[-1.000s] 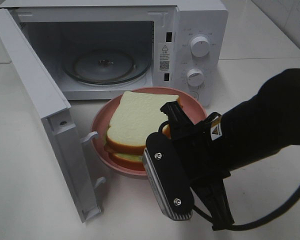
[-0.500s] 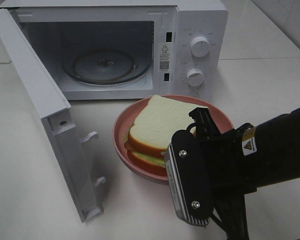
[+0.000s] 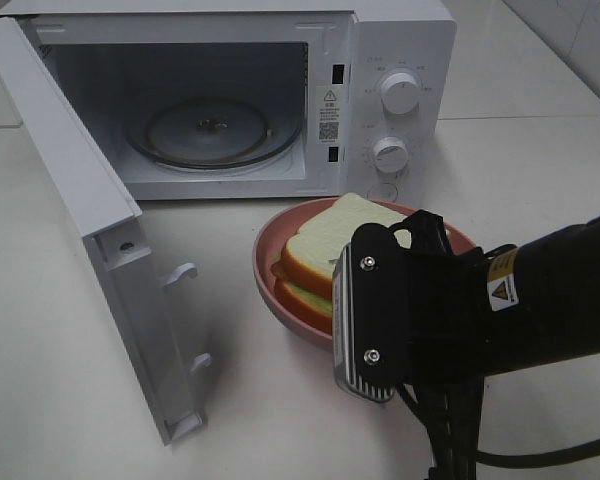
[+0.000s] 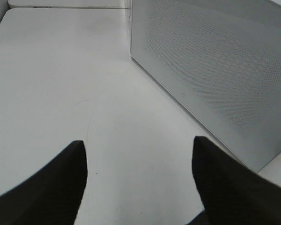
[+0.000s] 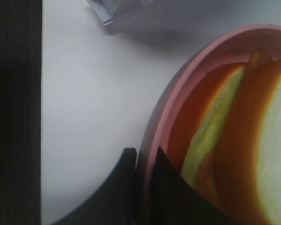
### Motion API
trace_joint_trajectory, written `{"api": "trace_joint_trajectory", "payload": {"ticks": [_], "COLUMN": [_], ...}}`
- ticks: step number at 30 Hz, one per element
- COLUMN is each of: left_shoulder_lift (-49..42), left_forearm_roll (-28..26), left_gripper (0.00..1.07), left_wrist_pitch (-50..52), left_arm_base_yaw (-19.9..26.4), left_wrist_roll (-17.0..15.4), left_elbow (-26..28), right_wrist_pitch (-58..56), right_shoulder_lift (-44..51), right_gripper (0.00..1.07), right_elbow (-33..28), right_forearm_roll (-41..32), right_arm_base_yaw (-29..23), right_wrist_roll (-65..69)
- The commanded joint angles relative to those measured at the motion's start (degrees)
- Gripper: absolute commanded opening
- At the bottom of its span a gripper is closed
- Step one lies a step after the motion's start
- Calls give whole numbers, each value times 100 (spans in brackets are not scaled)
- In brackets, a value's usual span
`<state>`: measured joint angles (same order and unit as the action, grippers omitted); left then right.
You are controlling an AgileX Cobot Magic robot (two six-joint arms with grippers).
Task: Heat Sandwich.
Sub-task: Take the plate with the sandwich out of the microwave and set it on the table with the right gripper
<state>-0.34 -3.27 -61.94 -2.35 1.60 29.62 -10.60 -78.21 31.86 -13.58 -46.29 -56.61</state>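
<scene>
Your right gripper [image 5: 144,154] is pinching the rim of the round pink plate [image 5: 201,61], jaws nearly closed. The square white-bread sandwich [image 3: 330,240] with brown crust and yellow-green filling is sitting on that plate, in front of the open white microwave [image 3: 400,50]. Your left gripper [image 4: 139,143] is hanging wide open over the white table [image 4: 61,70], gripping nothing.
</scene>
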Motion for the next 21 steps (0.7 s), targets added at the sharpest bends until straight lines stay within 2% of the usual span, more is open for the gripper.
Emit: {"api": "trace_joint_trajectory", "payload": {"ticks": [1, 4, 5, 6, 8, 9, 11, 14, 15, 17, 18, 21], "left_shoulder_lift": [-29, -29, -29, -29, -29, -29, -29, -29, -29, -29, -29, -29], "left_forearm_roll": [-57, -57, -57, -57, -57, -57, -57, -57, -57, -57, -57, -57], "left_gripper": [62, 62, 62, 62, 62, 62, 62, 62, 62, 62, 62, 62], "left_wrist_pitch": [63, 63, 63, 63, 63, 63, 63, 63, 63, 63, 63, 63], "left_arm_base_yaw": [17, 17, 17, 17, 17, 17, 17, 17, 17, 17, 17, 17], "left_wrist_roll": [-11, -11, -11, -11, -11, -11, -11, -11, -11, -11, -11, -11], "left_elbow": [-17, -17, -17, -17, -17, -17, -17, -17, -17, -17, -17, -17], "right_wrist_pitch": [0, -172, -281, -281, -418, -556, -625, -991, -991, -1209, -1369, -1518], "right_shoulder_lift": [92, 92, 92, 92, 92, 92, 92, 92, 92, 92, 92, 92], "right_gripper": [0, 0, 0, 0, 0, 0, 0, 0, 0, 0, 0, 0], "right_elbow": [23, 23, 23, 23, 29, 29, 29, 29, 29, 29, 29, 29], "right_forearm_roll": [441, 1112, 1673, 1673, 2269, 2807, 3060, 4154, 4154, 4727, 5214, 5632], "right_arm_base_yaw": [-11, -11, -11, -11, 11, 23, 23, 23, 23, 23, 23, 23], "right_wrist_roll": [533, 1346, 1988, 1988, 2773, 3655, 4034, 5884, 5884, 6732, 7626, 8400]}}
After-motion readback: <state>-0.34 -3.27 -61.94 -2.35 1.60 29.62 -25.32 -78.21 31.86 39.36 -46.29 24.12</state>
